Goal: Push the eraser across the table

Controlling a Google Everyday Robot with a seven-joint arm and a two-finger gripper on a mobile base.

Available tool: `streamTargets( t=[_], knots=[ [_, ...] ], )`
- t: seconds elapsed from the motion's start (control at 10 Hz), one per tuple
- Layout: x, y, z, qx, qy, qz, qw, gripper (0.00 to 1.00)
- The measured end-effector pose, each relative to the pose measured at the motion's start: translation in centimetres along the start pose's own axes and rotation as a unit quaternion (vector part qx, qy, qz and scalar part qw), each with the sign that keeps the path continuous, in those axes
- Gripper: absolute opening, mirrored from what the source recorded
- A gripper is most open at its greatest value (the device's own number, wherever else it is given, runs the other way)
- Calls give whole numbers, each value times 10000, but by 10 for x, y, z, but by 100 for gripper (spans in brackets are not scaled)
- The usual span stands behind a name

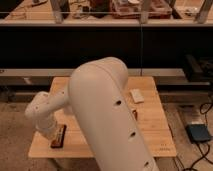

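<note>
The eraser (58, 136), a dark flat bar with a reddish-brown rim, lies near the front left corner of the light wooden slatted table (152, 135). My gripper (48, 132) hangs at the end of the white arm, low over the table and close against the eraser's left side. The arm's wide white body (107, 115) fills the middle of the view and hides the table's centre.
A small cream-white block (136, 95) lies near the table's back right. A blue-grey box (199, 133) and cables lie on the floor to the right. Dark shelving (100, 45) stands behind the table. The green bowl is hidden behind the arm.
</note>
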Motion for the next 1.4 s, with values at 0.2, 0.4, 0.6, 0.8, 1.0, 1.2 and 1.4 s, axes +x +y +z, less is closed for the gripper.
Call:
streamTargets(
  t=[0.2,0.4,0.6,0.8,1.0,1.2,1.4],
  knots=[
    [8,17,5,-11,33,115,9999,0],
    [15,15,5,99,11,208,9997,0],
    [28,12,-7,199,26,380,9991,0],
    [34,5,-20,247,25,454,9987,0],
    [40,-6,-28,355,-24,492,9982,0],
    [43,-11,-20,420,-110,491,9979,0],
    [46,-20,-7,490,-207,424,9977,0]
  ],
)
